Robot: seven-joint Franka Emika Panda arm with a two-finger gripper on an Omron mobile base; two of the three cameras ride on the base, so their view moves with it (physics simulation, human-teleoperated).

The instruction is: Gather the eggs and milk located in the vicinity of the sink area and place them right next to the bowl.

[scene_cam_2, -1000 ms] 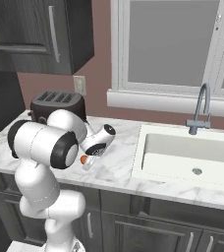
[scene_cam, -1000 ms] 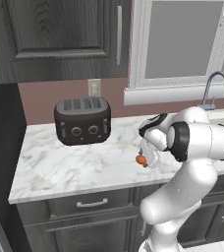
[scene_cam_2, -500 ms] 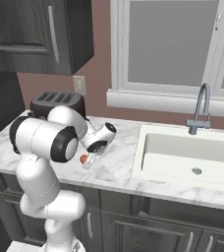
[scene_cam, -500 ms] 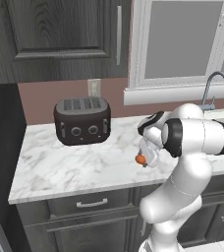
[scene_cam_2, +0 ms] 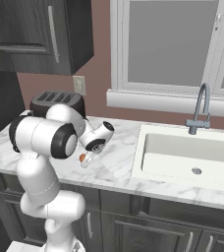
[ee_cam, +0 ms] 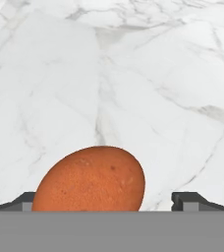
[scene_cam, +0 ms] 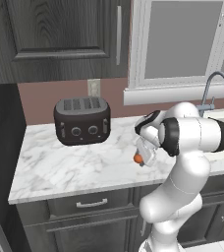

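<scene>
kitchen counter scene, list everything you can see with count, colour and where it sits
egg: one, orange-brown, on the marble between the open finger tips
counter: one, white marble with grey veins, over dark cabinets
toaster: one, black, four slots, at the back of the counter against the wall
wall outlet: one, pale, above the toaster
sink: one, cream-white basin with a round drain, set in the counter
faucet: one, curved grey metal, behind the sink
window: one, white frame, above the sink
upper cabinet: one, dark wood, above the toaster
gripper: one, open, low over the counter around the egg

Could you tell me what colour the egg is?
Speckled orange-brown egg, clearest in the hand view.
</scene>
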